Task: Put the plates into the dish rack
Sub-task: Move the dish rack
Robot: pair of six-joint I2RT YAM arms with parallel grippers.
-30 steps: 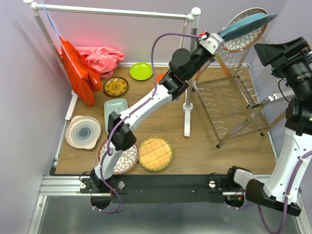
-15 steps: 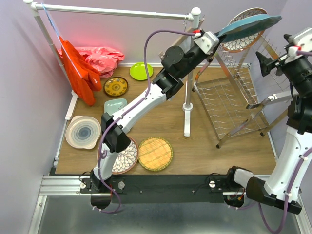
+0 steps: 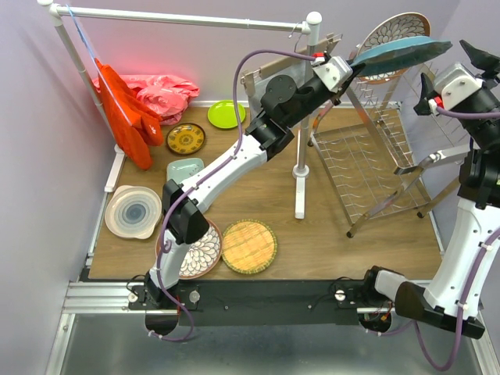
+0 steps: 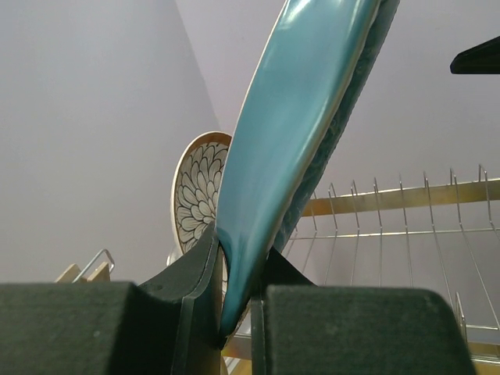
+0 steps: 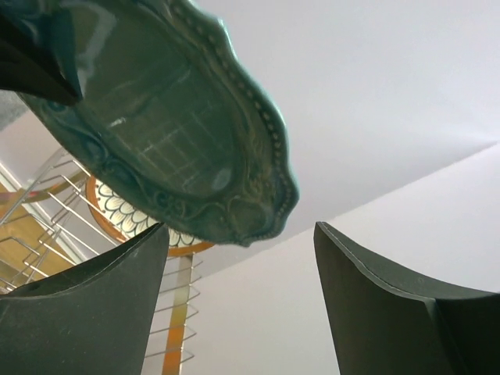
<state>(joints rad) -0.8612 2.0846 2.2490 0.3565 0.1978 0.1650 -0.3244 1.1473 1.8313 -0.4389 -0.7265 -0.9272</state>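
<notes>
Reaches high and far to the right with the left arm [image 3: 234, 160], stretched out long. Pinches the rim of the teal plate [image 3: 402, 51] tight in the left jaws. Stands tall with the right arm [image 3: 469, 226], wrist bent left. Holds the right jaws wide apart, tipped upward.

Glossy glazed teal plate [image 4: 289, 156], chrome wire dish rack [image 3: 367, 164], seemingly matt wood-grain table [image 3: 312, 234].

Pale lilac walls [image 3: 47, 195] enclose a wood-grain tabletop [image 3: 328, 242]. At 11 o'clock stands a white pipe rail [image 3: 187, 19]; 1 red cloth [image 3: 129, 117] hangs there, a pink cloth [image 3: 164, 90] just behind it.
</notes>
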